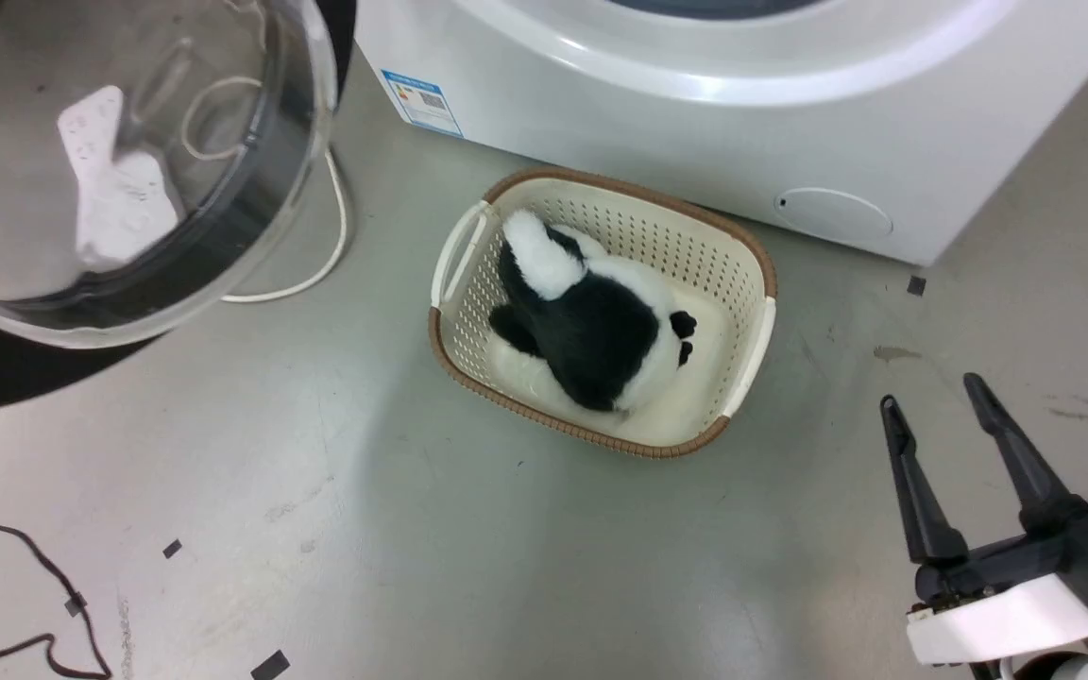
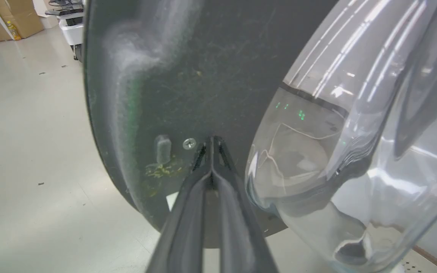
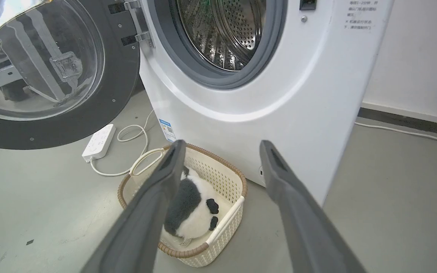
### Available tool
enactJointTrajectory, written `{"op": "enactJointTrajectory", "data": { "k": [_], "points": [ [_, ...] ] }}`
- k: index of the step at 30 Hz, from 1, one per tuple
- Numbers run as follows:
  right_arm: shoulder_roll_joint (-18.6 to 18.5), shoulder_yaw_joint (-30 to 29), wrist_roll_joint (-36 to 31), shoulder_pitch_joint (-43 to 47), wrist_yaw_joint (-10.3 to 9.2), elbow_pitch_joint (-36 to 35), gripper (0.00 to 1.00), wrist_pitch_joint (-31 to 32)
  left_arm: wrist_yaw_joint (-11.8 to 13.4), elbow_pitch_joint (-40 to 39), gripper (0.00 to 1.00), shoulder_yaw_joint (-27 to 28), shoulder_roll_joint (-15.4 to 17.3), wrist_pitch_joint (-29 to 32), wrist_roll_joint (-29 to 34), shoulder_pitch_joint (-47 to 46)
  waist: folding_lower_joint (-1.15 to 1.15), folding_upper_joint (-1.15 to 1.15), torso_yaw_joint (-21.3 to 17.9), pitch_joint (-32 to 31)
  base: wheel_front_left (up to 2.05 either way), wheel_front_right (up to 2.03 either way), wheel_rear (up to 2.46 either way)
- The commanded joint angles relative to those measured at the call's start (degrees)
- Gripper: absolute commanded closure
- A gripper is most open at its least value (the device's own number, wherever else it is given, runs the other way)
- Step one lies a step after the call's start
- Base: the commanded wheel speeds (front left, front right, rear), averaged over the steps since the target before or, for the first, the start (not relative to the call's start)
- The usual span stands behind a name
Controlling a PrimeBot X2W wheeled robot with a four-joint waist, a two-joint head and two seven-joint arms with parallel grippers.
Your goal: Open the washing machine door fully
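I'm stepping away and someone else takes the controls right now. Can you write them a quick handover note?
Left gripper: shut, tips at the dark inner face of the washing machine door, beside a screw.
Right gripper: open, empty, over the floor right of the laundry basket.
Done: door stands wide open, left of the washing machine; drum opening clear.
Left to do: probably push until the door stops; whether it is at its limit cannot be told.
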Motion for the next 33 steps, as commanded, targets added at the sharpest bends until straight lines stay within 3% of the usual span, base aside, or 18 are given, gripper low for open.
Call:
{"op": "enactJointTrajectory", "data": {
  "k": [1,9,14,17,28,29,30,33],
  "points": [
    [-0.5,-0.2,-0.4,-0.7,0.05,-0.7,0.0,0.2,-0.4,1.9,1.0,0.1,0.9,-1.3,0.5,-1.4,-0.01,0.0,-0.2,0.4,0.0,0.0,0.0],
    [-0.7,-1.0,-1.1,-0.6,0.05,-2.6,0.0,1.1,-3.5,10.8,1.0,-1.4,1.9,-7.1,2.3,-5.0,-0.01,0.0,0.2,-0.6,0.0,0.0,0.0],
    [-0.4,-1.2,-1.2,-0.4,0.05,-2.1,0.0,0.7,-5.0,10.8,1.0,-1.9,1.3,-8.5,4.3,-5.1,-0.01,0.0,0.4,-2.6,0.0,0.0,0.0],
    [0.6,-1.9,-1.4,-0.2,0.05,-1.3,0.0,0.1,-6.0,6.6,1.0,-1.9,0.4,-8.7,7.1,-3.9,-0.01,0.0,0.1,-4.8,0.0,0.0,0.0],
    [5.3,-6.2,-2.5,0.7,0.05,2.5,0.0,-2.2,-8.3,-13.1,1.0,-7.4,-11.5,-8.7,15.1,8.9,-0.01,0.0,-4.3,-15.1,0.0,0.0,0.0],
    [5.6,-6.4,-2.9,0.9,0.05,2.8,0.0,-2.3,-8.5,-14.2,0.69,-8.3,-12.2,-8.7,15.6,10.2,-0.01,0.0,-5.1,-16.0,0.0,0.0,0.0],
    [5.9,-6.5,-3.4,1.1,0.05,3.0,0.0,-2.4,-8.7,-15.1,0.01,-9.3,-12.8,-8.7,16.2,11.5,-0.01,0.0,-5.9,-16.8,0.0,0.0,0.0],
    [6.7,-7.0,-4.0,1.9,0.05,3.4,0.0,-2.5,-8.9,-17.8,0.0,-12.5,-14.9,-8.6,17.4,15.1,-0.01,0.0,-8.4,-18.6,0.0,0.0,0.0]
  ]
}}
